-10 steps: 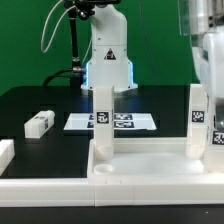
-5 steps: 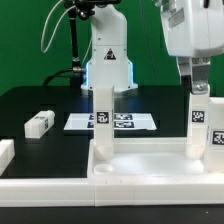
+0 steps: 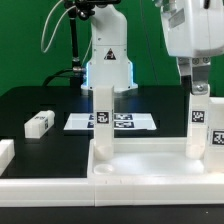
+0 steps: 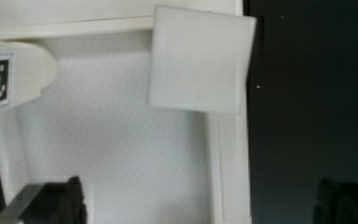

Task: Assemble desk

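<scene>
Gripper [image 3: 199, 72] hangs off to the side of the upright leg [image 3: 199, 125] with jaws apart; to screw it home, move over it, descend straight, centre both fingers, and clamp squarely in the tabletop [image 3: 150, 165] corner.

text: no words or numbers readable | signs: black-white square tags — on upright desk legs [image 3: 104, 118] and [image 3: 198, 116], on the marker board [image 3: 111, 122] | wrist view: tag on leg [image 4: 2, 84] — pattern only
</scene>
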Controlling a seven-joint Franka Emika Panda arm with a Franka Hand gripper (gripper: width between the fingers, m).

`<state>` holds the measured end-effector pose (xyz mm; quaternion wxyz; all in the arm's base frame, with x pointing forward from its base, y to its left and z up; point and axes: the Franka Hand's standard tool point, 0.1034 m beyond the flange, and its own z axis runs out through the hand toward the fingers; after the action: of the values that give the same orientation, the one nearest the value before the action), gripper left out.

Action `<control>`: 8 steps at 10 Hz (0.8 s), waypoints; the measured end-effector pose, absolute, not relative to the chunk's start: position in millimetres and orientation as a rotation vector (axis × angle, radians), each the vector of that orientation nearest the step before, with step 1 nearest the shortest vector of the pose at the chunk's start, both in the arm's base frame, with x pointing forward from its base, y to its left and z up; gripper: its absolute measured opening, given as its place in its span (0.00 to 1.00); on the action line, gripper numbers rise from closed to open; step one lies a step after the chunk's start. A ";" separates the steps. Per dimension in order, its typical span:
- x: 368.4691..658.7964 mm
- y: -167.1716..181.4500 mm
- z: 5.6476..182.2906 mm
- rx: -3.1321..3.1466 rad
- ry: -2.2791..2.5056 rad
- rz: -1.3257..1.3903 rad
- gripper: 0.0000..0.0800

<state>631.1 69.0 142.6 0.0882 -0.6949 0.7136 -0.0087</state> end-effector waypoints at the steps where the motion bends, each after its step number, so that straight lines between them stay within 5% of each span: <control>1: 621.3 57.6 143.5 -2.122 2.054 -0.052 0.81; 5: 588.1 -12.6 174.3 -2.516 1.535 -0.136 0.81; 8: 587.5 -6.7 169.2 -2.664 1.290 -0.153 0.81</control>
<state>587.5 -6.7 169.2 0.0887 -0.8953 0.4334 -0.0513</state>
